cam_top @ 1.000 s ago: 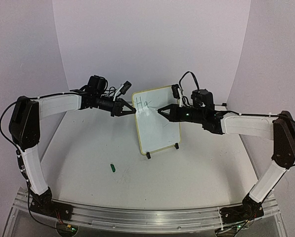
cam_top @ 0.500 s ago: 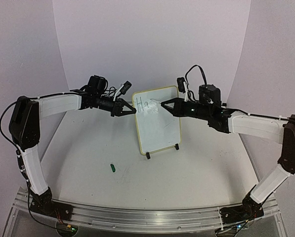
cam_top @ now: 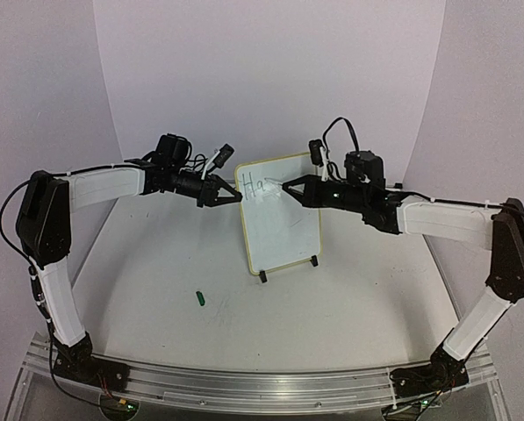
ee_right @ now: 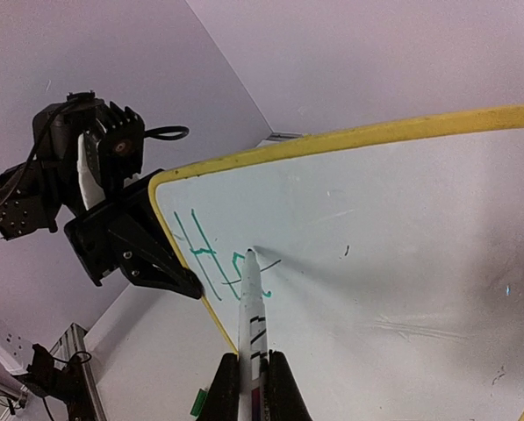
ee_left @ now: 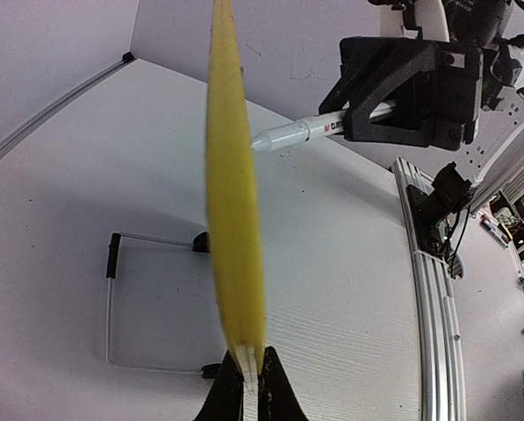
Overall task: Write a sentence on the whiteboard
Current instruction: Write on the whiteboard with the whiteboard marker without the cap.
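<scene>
1. pale table [cam_top: 156,263] is stretching beneath my left gripper [cam_top: 237,198] and right gripper [cam_top: 286,188], with the whiteboard [cam_top: 283,232] standing upright between them.
2. left is pinching the board's yellow edge; right is clamping the marker [ee_right: 251,307], its tip touching the board.
3. the sentence [ee_right: 211,253] is reading only "ha", just beyond my right tips.
4. pressing too hard is risking tipping the board or skidding the tip; the barrel print is staying unreadable.

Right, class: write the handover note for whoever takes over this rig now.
Left pincer: shut on the left edge of the small yellow-framed white board, which stands upright on its black feet.
Right pincer: shut on the slim white marker, tip at the board face.
Done: green handwritten lettering "Ha" at the top left.
Left: the rest of the sentence.
</scene>
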### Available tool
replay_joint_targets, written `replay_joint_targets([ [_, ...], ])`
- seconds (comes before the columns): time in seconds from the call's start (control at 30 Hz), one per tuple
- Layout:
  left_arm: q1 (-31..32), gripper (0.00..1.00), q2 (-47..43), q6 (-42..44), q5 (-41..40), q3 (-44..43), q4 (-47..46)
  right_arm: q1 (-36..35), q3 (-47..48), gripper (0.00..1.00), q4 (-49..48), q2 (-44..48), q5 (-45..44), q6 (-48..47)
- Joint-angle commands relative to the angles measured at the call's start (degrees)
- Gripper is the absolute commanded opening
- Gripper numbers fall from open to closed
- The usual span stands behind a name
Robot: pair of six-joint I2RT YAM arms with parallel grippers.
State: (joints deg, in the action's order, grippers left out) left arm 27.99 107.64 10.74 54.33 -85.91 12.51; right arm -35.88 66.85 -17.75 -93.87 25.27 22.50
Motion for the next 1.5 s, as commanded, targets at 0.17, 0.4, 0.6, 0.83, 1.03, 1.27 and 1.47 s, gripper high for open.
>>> replay_joint_targets([
  [0.17, 0.3, 0.0, 0.9, 1.6, -0.1, -1.2, 3.7, 0.3, 1.0, 0.0, -0.4, -0.6, -1.8, -0.6],
  [0.4, 0.3, 0.0, 0.9, 1.6, -0.1, -1.3, 3.6, 0.3, -3.6, 0.0, -0.3, 0.0, -1.2, 0.6],
  [0.6, 0.3, 0.0, 0.9, 1.6, -0.1, -1.2, 3.6, 0.2, -7.8, 0.0, -0.6, 0.8, 0.2, 1.7],
  [0.83, 0.3, 0.0, 0.9, 1.6, -0.3, -1.3, 3.6, 0.1, -8.5, 0.0, -4.1, 5.3, 3.7, 3.1],
  [1.03, 0.3, 0.0, 0.9, 1.6, -0.3, -1.2, 3.7, 0.1, -5.5, 0.0, -4.8, 5.4, 1.3, 2.8],
  [1.27, 0.3, 0.0, 0.9, 1.6, -0.4, -1.2, 3.7, 0.1, -1.6, 0.0, -4.7, 1.6, 0.3, 2.1],
  [1.47, 0.3, 0.0, 1.0, 1.6, -0.3, -1.3, 3.7, 0.1, -0.1, 0.0, -4.2, -0.2, -0.2, 1.8],
])
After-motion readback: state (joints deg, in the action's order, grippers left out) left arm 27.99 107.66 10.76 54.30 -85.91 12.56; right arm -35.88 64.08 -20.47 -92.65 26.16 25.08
